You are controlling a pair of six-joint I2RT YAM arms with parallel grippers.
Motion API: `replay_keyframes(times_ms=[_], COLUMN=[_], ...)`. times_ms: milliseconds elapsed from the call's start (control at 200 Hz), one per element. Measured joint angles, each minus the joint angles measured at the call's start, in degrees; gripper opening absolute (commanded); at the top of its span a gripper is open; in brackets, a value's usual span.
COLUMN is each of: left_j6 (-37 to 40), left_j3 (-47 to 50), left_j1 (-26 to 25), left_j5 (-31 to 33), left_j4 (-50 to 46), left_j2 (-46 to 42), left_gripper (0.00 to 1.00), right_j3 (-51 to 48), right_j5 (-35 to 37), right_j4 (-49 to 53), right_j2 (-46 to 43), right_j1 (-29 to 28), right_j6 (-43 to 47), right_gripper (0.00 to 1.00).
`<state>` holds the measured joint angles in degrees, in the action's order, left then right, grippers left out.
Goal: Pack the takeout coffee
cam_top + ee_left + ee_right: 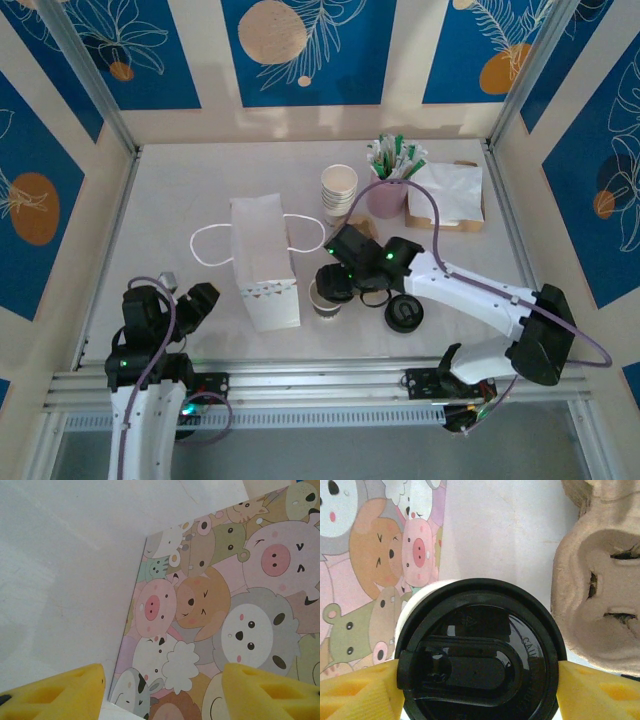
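We find the right hand (479, 692) clamping the lid (477, 645) over the cup (412, 607); left hand (162, 690) released. We judge lidding underway; next, press down squarely.

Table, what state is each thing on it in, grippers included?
lid: clamped by right gripper, above the cup
cup: upright, lid not yet on
spare lid: loose on the table
cup stack: upright, nested
left gripper: open, empty
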<state>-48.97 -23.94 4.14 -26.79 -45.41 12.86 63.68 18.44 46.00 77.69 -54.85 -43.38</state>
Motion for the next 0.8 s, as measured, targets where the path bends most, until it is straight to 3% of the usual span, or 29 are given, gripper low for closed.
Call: replay_keyframes(times_ms=[800], left_j6=[0.02], left_j3=[0.00], left_j1=[0.00], left_j5=[0.00], left_j4=[-0.07], left_j2=[0.00], left_gripper=[0.63], right_j3=[1.84], right_j5=[6.91], right_j4=[1.99], right_j2=[3.21], right_j1=[-6.36], right_j6=[1.18], right_gripper=[0.75])
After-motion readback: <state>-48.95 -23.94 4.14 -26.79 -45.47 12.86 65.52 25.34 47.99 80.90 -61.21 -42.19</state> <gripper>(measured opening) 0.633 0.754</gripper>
